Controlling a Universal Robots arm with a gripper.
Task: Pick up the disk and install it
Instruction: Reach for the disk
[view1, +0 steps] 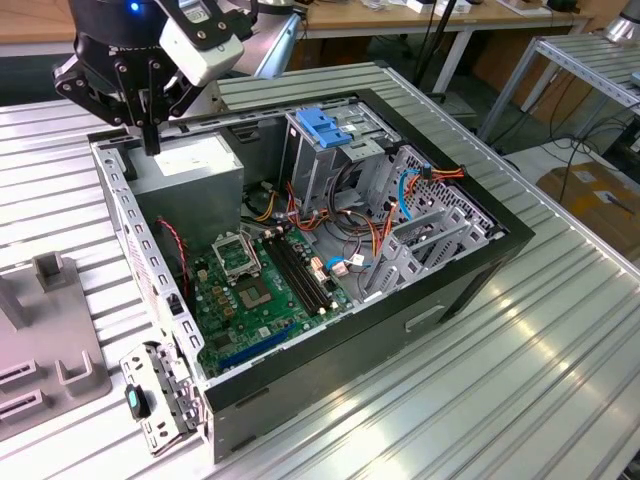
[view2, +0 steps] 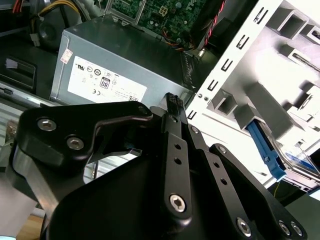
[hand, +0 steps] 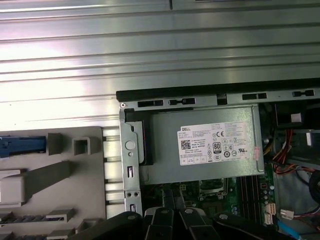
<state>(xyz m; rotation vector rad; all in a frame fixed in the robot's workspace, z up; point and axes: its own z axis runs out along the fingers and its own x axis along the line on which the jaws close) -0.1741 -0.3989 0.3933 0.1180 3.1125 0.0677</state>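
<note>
Closest to me, the grey fixture (view1: 60, 345) sits just beside the open computer case (view1: 430, 300). In the first wrist view the disk (hand: 20, 146) lies in that fixture with a strip of its blue rail showing. Its long axis seems to run toward the case's metal side wall; which end leads I cannot tell. Farther back, the gripper (view1: 150, 140) hangs over the power supply (view1: 195, 170), fingers pressed together on nothing. I judge the pickup not yet begun; grasping calls for parted fingers squared to the rail.

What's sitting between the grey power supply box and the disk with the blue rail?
In the first wrist view: the case's upright metal wall beside the box, then grey fixture up to the disk.
</note>
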